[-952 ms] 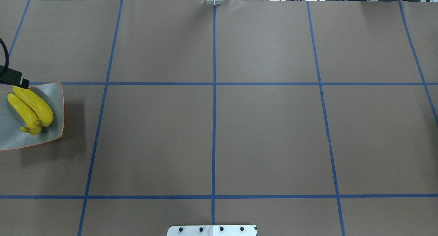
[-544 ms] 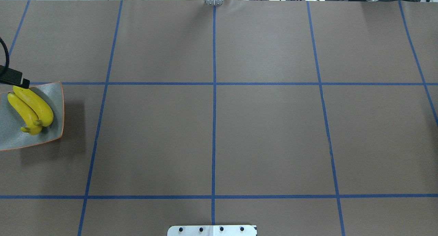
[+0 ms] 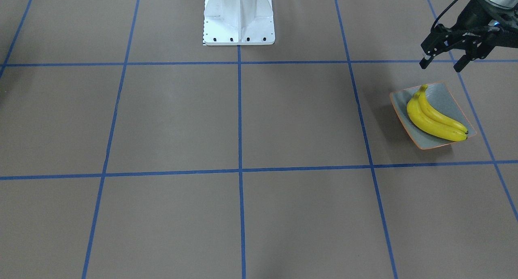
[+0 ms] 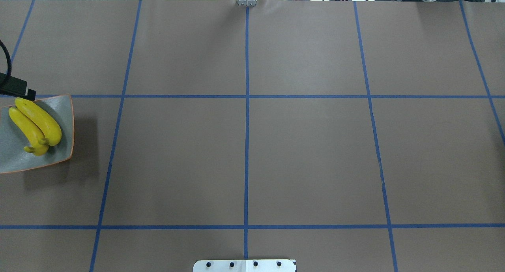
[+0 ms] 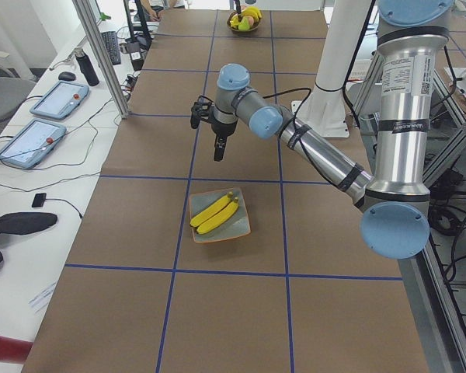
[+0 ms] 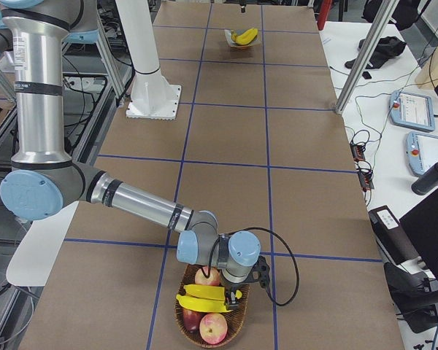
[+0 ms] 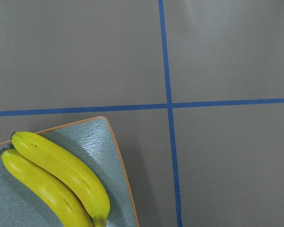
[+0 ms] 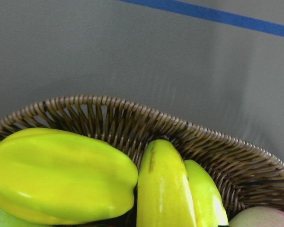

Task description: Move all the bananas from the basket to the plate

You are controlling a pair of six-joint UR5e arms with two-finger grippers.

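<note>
Two yellow bananas [image 3: 433, 119] lie side by side on the grey-green plate [image 3: 449, 94]. They also show in the overhead view [image 4: 35, 124] and the left wrist view [image 7: 57, 175]. My left gripper [image 3: 441, 64] is open and empty, raised just beyond the plate's robot-side corner. Two more bananas [image 6: 201, 295] lie in the wicker basket [image 6: 182, 310] with other fruit. My right gripper [image 6: 232, 292] hangs low over the basket. It is open; I cannot tell whether it is closing. In the right wrist view a yellow fruit [image 8: 163, 189] rests against the basket wall [image 8: 109, 118].
Red-yellow apples [image 6: 213, 328] share the basket, and a ridged yellow-green fruit [image 8: 57, 184] shows in the right wrist view. The white robot base [image 3: 238, 15] stands at the table's robot-side edge. The brown table cover [image 4: 307, 157] carries a blue tape grid.
The left gripper's finger has drawn slightly off the far tip of the plate's bananas, which now shows. The bananas and the plate have not moved.
</note>
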